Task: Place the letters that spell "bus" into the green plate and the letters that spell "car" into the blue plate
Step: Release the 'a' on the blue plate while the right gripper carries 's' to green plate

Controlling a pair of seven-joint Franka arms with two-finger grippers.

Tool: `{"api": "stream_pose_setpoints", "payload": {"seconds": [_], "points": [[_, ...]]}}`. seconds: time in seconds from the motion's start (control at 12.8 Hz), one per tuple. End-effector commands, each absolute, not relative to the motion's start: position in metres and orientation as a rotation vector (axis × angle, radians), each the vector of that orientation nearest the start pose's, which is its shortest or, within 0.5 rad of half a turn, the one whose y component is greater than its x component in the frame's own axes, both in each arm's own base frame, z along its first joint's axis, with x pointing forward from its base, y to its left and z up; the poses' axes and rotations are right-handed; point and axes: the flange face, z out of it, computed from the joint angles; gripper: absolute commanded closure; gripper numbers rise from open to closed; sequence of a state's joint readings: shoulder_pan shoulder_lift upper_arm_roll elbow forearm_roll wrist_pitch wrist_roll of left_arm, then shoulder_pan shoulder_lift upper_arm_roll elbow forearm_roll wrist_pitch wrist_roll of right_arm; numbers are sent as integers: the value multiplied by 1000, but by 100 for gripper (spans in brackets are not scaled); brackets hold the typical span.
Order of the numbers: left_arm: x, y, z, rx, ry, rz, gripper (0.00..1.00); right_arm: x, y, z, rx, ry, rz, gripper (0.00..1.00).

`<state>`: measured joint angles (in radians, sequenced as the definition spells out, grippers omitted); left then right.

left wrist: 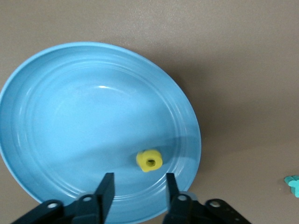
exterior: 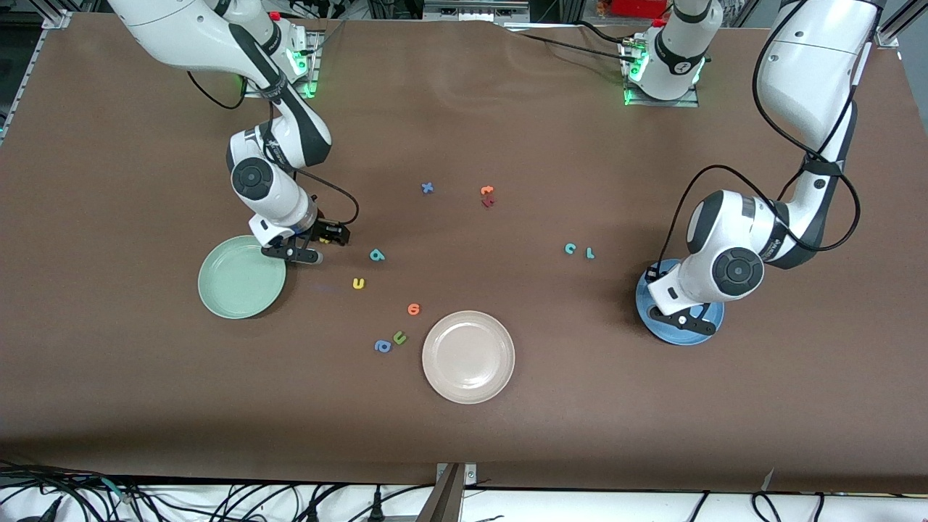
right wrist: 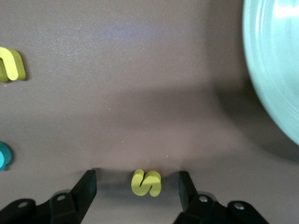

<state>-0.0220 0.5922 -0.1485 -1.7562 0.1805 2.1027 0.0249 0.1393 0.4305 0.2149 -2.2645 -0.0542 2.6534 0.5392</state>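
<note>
The yellow s [right wrist: 146, 182] lies on the table beside the green plate [exterior: 239, 286], between the fingers of my right gripper [right wrist: 136, 185], which stands open around it without touching. That plate's rim [right wrist: 275, 70] shows in the right wrist view, as do the yellow u [right wrist: 11, 64] and teal b [right wrist: 3, 155]. My left gripper [left wrist: 138, 189] hangs open over the blue plate [left wrist: 84, 116], where the yellow a [left wrist: 149, 160] lies loose. In the front view the teal b [exterior: 376, 254], yellow u [exterior: 358, 283], teal c [exterior: 570, 249] and teal r [exterior: 590, 253] lie on the table.
A beige-white plate [exterior: 468, 356] sits nearest the front camera. Beside it lie an orange letter [exterior: 413, 309], an olive u [exterior: 399, 337] and a blue a [exterior: 382, 346]. A blue x [exterior: 428, 188] and an orange and a dark red letter [exterior: 487, 196] lie toward the bases.
</note>
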Motion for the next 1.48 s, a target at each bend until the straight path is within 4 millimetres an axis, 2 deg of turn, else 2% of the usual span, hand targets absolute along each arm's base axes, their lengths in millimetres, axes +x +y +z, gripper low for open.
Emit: {"api": "stream_pose_setpoints", "payload": {"seconds": [0.0, 0.08, 0.23, 0.31, 0.47, 0.55, 0.7, 0.78, 0.86, 1.17, 1.25, 1.41], "points": [[630, -106, 225, -3009, 469, 336, 1, 499, 190, 168, -3082, 238, 69, 53], [626, -126, 228, -3035, 469, 340, 1, 499, 190, 168, -3082, 238, 69, 62], [619, -146, 231, -3069, 444, 353, 1, 499, 190, 168, -3082, 238, 71, 78], [612, -164, 232, -3086, 460, 364, 1, 500, 190, 169, -3082, 233, 66, 88], [599, -197, 238, -3143, 337, 389, 1, 506, 190, 178, -3081, 212, 45, 94], [593, -209, 238, -3147, 316, 399, 3, 511, 189, 192, -3080, 213, 20, 96], [575, -213, 218, -3129, 304, 456, 3, 525, 185, 219, -3109, 173, 71, 96], [569, -212, 209, -3138, 305, 437, 3, 536, 171, 233, -3124, 132, 87, 96], [561, -213, 198, -3144, 311, 422, 3, 546, 148, 241, -3139, 81, 78, 96], [538, -213, 170, -3157, 328, 385, 5, 563, 67, 242, -3168, -177, 59, 96], [534, -212, 165, -3160, 332, 373, 10, 567, 45, 239, -3175, -223, 44, 96], [530, -213, 158, -3168, 337, 356, 31, 569, 34, 226, -3176, -270, 13, 94]]}}
